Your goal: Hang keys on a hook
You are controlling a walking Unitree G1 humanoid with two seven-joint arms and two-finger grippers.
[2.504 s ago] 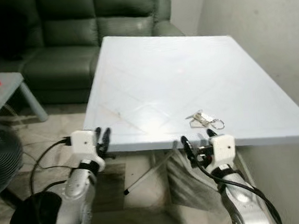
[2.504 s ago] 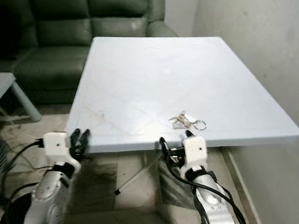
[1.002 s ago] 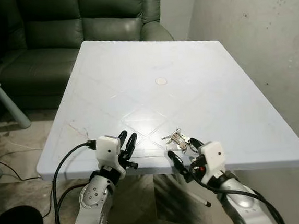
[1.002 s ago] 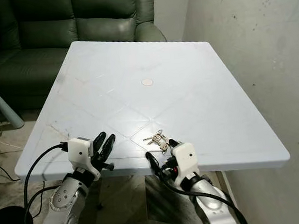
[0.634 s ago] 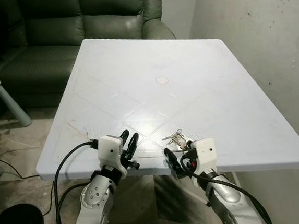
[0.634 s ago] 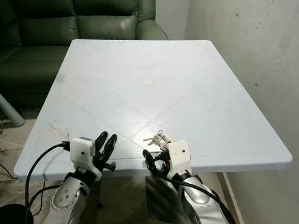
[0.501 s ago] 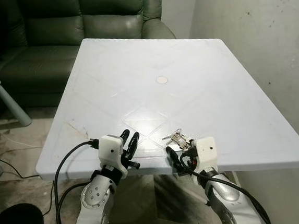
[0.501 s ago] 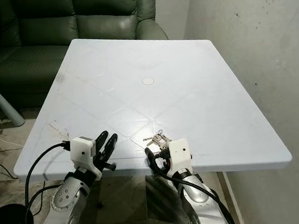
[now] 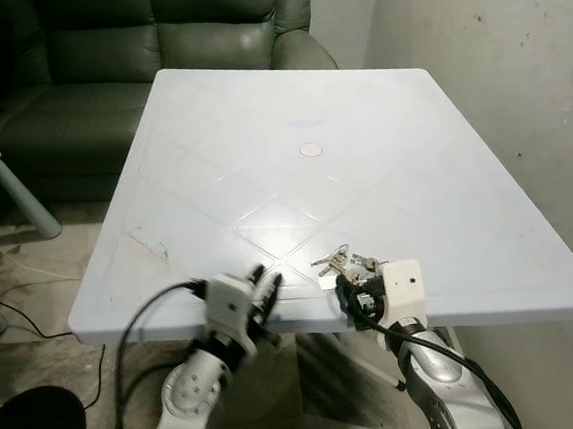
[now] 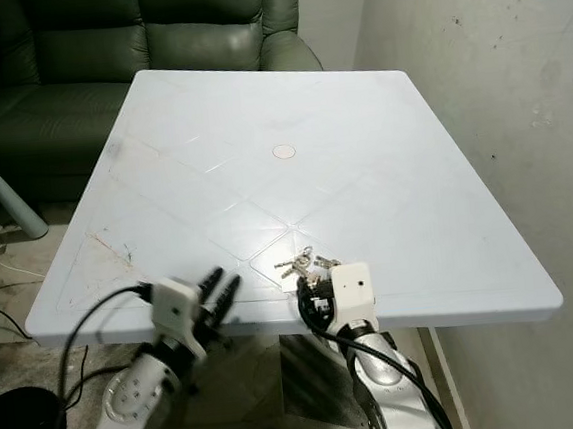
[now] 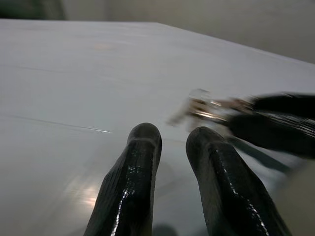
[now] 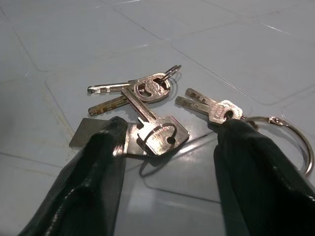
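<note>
One bunch of keys (image 12: pixel 162 110), about five keys; one white table (image 9: pixel 259 127); one sofa (image 9: pixel 151 46); two pincers.

Two glossy black fingers (image 11: pixel 142 162) of the left end effector (image 11: pixel 172 140) rise from the bottom centre of the frame, standing close together with only a narrow gap between their rounded tips. Behind them the pale surface (image 11: pixel 74 73) fills most of the frame, with a faint groove line crossing its left part. Right of centre lies a blurred bunch of keys (image 11: pixel 202 105), and the right end effector (image 11: pixel 275 123) reaches in from the right edge with its dark fingers at the keys.
</note>
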